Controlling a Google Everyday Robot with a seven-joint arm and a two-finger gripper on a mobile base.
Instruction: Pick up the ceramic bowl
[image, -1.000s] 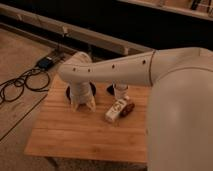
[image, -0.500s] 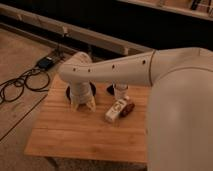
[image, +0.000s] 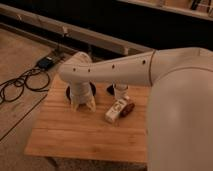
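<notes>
The bowl (image: 69, 93) sits toward the table's (image: 75, 136) ten o'clock corner, mostly hidden under the gripper (image: 83, 104), which points down onto it. The gripper is partly open. A cup (image: 120, 90) stands at the bowl's three o'clock. Judged step: holding still, well above the table. Still to come are a firm hold on the rim, then a straight lift.

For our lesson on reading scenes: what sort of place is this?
Probably an indoor lab or office test area: a wooden table, loose cables on the carpet, and the robot's hand above the ceramic bowl.
</notes>
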